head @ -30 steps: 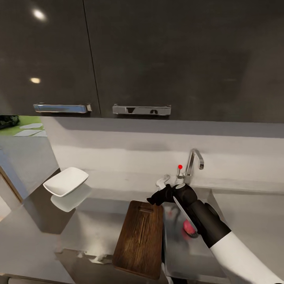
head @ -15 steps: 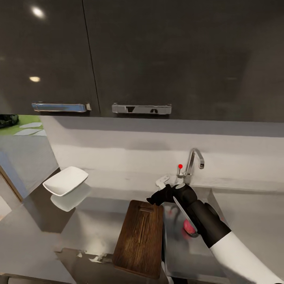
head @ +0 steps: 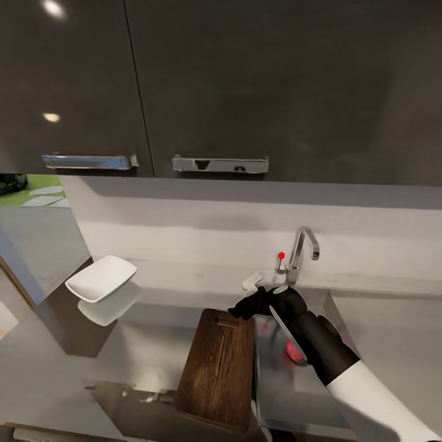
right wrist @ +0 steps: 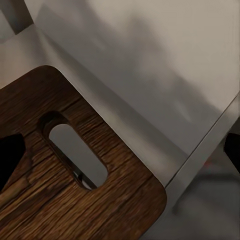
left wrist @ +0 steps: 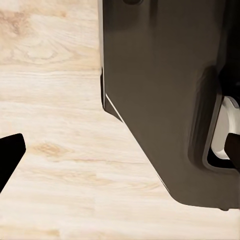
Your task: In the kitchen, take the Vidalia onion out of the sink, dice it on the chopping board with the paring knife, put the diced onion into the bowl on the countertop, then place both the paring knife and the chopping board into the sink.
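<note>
Right gripper (head: 240, 309) hovers over the slot-handle end of the chopping board (head: 218, 367), fingers spread wide with nothing between them. I see the board lying on the countertop (head: 144, 353) just beside the sink (head: 288, 393), the Vidalia onion (head: 293, 352) in the basin, partly behind my forearm. The bowl (head: 101, 279) sits well apart.

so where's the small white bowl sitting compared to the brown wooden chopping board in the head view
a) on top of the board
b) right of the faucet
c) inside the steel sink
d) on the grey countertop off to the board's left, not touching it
d: the small shallow white bowl rests on the grey glossy countertop, left of and apart from the brown wooden chopping board.
</note>
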Robot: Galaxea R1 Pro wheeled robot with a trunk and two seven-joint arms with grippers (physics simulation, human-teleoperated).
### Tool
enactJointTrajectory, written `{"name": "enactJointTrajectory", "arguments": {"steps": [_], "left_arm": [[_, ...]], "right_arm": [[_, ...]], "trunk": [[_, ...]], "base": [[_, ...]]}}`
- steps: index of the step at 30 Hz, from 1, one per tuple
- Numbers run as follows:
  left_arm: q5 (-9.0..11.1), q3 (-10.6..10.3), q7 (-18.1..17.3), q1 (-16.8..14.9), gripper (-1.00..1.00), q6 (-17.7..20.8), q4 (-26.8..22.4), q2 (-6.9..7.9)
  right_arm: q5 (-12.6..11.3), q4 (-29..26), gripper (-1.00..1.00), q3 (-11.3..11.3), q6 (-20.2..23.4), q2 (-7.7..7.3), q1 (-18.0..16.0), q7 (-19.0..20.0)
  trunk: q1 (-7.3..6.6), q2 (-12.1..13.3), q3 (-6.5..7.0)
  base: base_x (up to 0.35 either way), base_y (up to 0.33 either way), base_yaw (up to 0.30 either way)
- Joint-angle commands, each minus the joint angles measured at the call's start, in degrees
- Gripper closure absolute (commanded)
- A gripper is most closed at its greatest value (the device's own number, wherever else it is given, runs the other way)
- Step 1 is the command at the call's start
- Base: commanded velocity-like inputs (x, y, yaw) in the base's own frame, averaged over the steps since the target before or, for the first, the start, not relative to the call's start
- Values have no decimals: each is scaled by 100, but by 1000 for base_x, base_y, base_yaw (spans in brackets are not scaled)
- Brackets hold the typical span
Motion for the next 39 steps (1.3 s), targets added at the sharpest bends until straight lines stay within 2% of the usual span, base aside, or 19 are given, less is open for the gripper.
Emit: {"name": "enactJointTrajectory", "arguments": {"steps": [1, 21, 39], "left_arm": [[4, -2, 1, -5, -100, -33, 11, 0], [4, -2, 1, -5, -100, -33, 11, 0], [4, -2, 1, -5, -100, -33, 12, 0]], "right_arm": [[1, -6, -100, 9, 23, -4, -6, 9], [1, -6, -100, 9, 22, -4, -6, 9], [1, -6, -100, 9, 15, -4, -6, 9]], "trunk": [[3, -12, -20], [3, -12, -200], [3, -12, -237]], "base": [[0, 0, 0], [27, 0, 0], [20, 0, 0]]}}
